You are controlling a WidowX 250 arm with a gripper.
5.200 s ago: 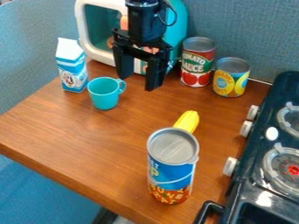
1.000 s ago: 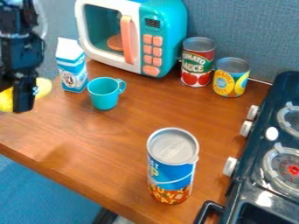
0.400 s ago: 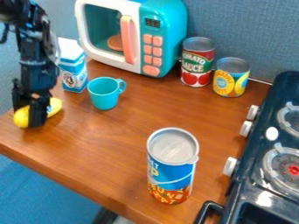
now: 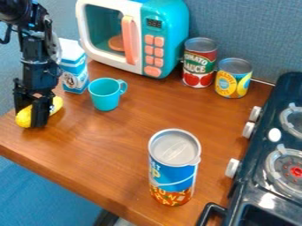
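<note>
At the left edge of the table, the gripper [image 4: 31, 106] points down, shut on a yellow corn cob [image 4: 24, 117]. The cob lies slanted between the fingers, low at the tabletop, its middle hidden behind the nearer finger; whether it bears on the wood I cannot tell. Right behind the gripper stands a blue and white milk carton [image 4: 74, 73], partly covered by the arm. A teal cup [image 4: 106, 95] stands upright to the right of the carton, its handle facing right.
A toy microwave [image 4: 133, 39] stands at the back, with a tomato sauce can [image 4: 199, 64] and a yellow can [image 4: 233, 79] to its right. A tall blue and orange canister [image 4: 173, 170] is at the front. The black stove [image 4: 259, 176] borders the right side.
The corn cob has gone from behind the canister to the far left with the gripper. Earlier both came down to the table's left edge, uncovering the microwave's front; over the last moment they hardly moved.
</note>
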